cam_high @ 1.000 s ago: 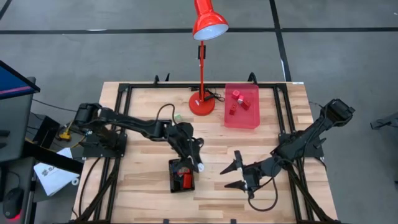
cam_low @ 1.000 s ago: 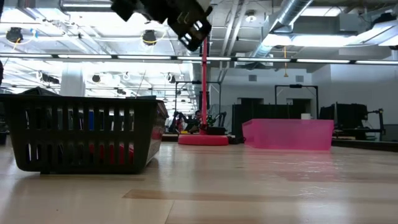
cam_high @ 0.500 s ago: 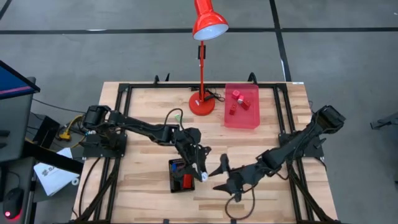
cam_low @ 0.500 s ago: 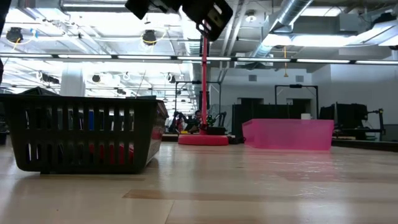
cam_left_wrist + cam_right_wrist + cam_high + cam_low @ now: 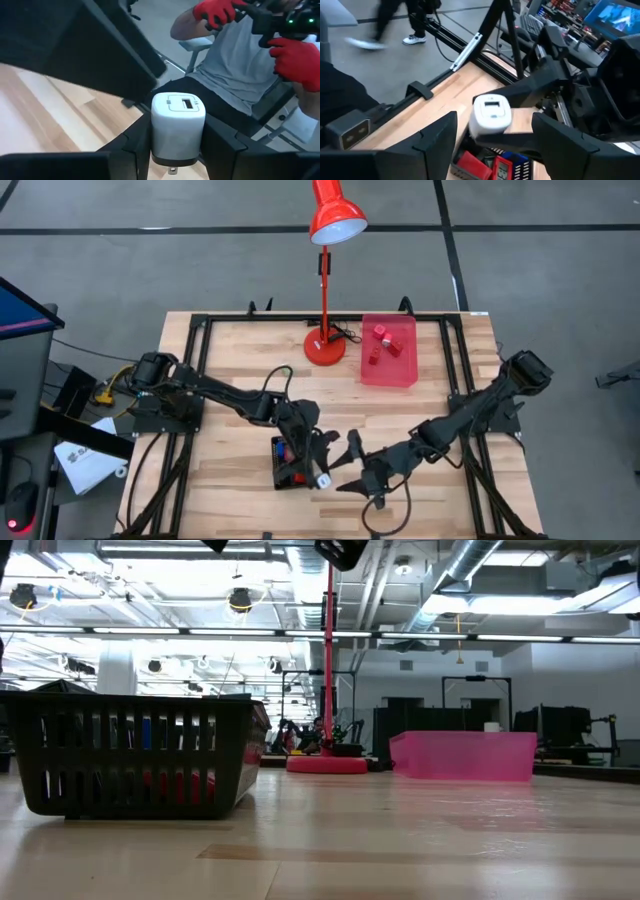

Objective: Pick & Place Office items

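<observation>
High view: the left gripper (image 5: 322, 477) hangs over the right edge of the black basket (image 5: 281, 477), at about 6 o'clock on the table (image 5: 230, 350), its fingers clenched on a small white charger block (image 5: 323, 480). The right gripper (image 5: 347, 462) sits just beside it at 3 o'clock, fingers spread and grasping nothing. Red pieces (image 5: 381, 340) lie in the translucent pink tray (image 5: 388, 370) near 1 o'clock, beside the red lamp (image 5: 326, 275).

Low view: only the basket (image 5: 130, 755), tray (image 5: 462, 756) and lamp pole (image 5: 327, 660) show; both grippers are almost out of sight above.

Left wrist view: the charger (image 5: 177, 125) is a rounded white cube with a slot on its end face, pinched between dark fingers (image 5: 220, 145). A person in red gloves (image 5: 295, 55) sits beyond.

Right wrist view: the same block (image 5: 491, 116) shows between the right arm's parted fingers (image 5: 437, 135), above red and blue items (image 5: 492, 165) in the basket.
</observation>
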